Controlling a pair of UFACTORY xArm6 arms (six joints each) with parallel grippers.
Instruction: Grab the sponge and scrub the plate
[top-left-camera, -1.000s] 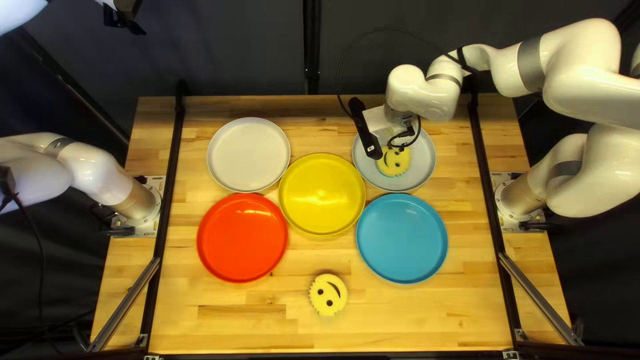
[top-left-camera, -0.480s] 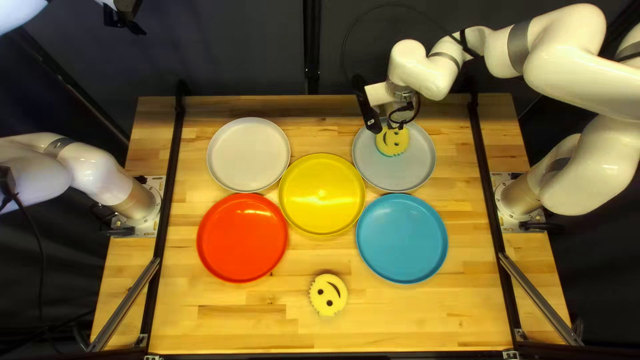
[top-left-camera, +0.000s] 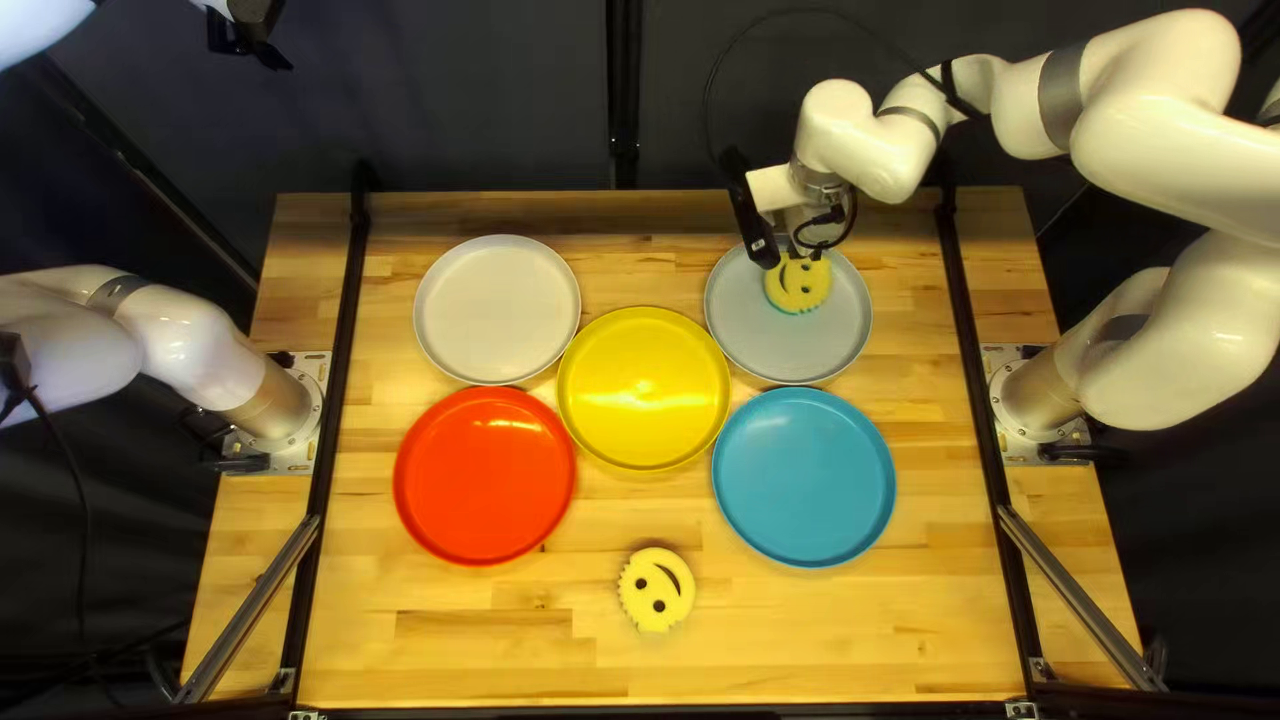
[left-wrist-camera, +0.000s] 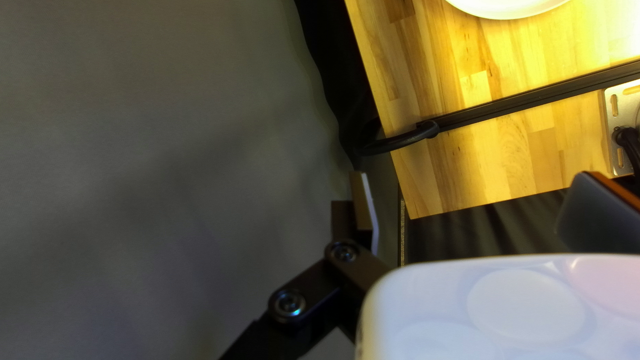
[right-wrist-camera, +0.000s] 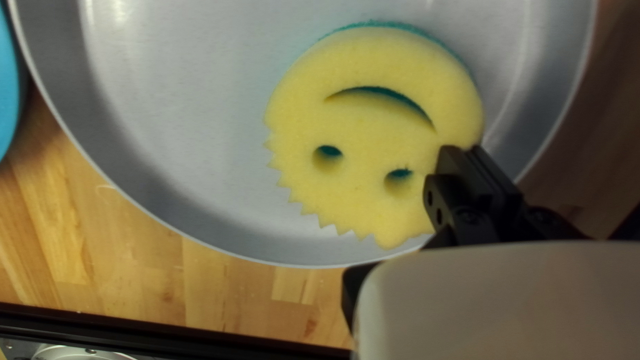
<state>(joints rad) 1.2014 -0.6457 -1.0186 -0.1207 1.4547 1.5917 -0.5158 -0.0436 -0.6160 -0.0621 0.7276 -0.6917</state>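
Right gripper (top-left-camera: 811, 250) tight on one sponge (right-wrist-camera: 373, 127) of two, amid five plates (top-left-camera: 644, 387).

Your table (top-left-camera: 507, 654), top left view: all plates between left rail (top-left-camera: 335, 400) and right rail (top-left-camera: 983, 400). Centre plate (top-left-camera: 644, 390) amid four others. Behind it, to your left, rear left plate (top-left-camera: 496, 310); right, rear right plate (top-left-camera: 798, 350). Before it, front left plate (top-left-camera: 484, 475) and front right plate (top-left-camera: 803, 476). Sponge (top-left-camera: 800, 284) over rear right plate, toward far rim. Near sponge (top-left-camera: 656, 590) on table, before centre plate, well apart.
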